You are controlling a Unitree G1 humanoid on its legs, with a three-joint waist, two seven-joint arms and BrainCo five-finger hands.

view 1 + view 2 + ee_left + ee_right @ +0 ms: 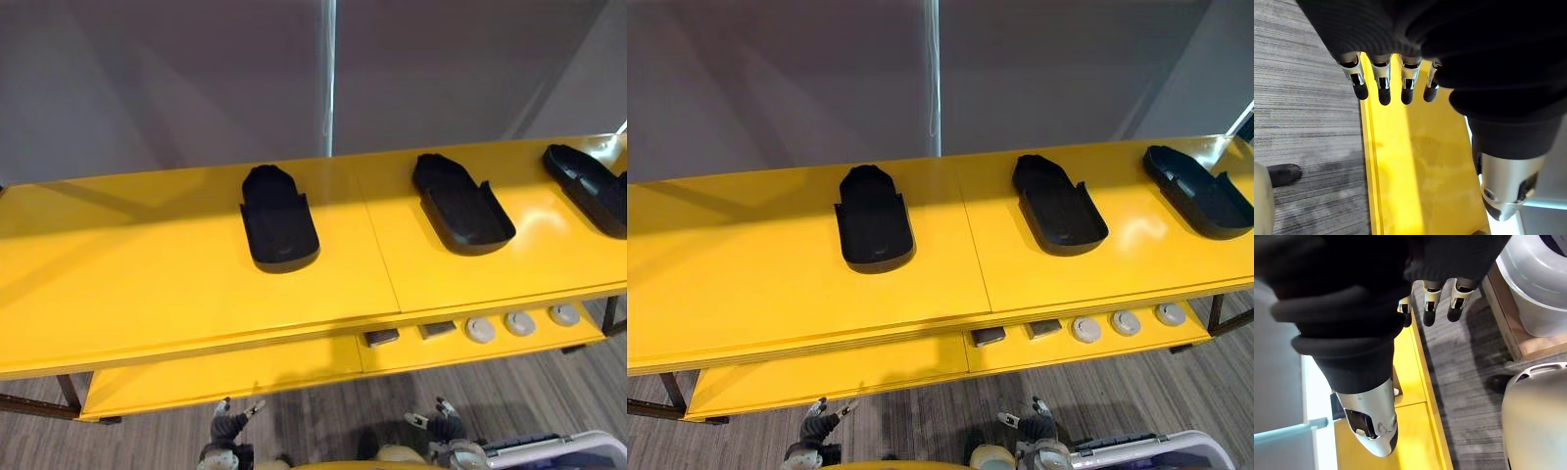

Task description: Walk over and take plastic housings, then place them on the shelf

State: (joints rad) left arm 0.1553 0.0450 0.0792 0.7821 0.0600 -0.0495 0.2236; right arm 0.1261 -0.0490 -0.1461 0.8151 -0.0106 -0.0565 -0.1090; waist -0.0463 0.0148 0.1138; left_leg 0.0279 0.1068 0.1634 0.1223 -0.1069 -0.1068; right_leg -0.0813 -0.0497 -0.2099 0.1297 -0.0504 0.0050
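Plastic housings (279, 230) sit on shelf (147, 284); left hand (1383, 88), right hand (1430, 308) straight-fingered, empty

No legible text or labels.

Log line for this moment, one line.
housings: three on yellow shelf top | left hand: open, empty, low | right hand: open, empty, low

Top shelf (147, 264): wide bare stretch left of the left housing (277, 217), open gaps between it, the middle housing (460, 204) and the right housing (591, 186), free strip along the front edge. Lower shelf (225, 377): left part bare, right part taken by two dark blocks (382, 337) and three white discs (480, 329). Rear closed off by grey wall (147, 78) and a thin upright pole (329, 78)
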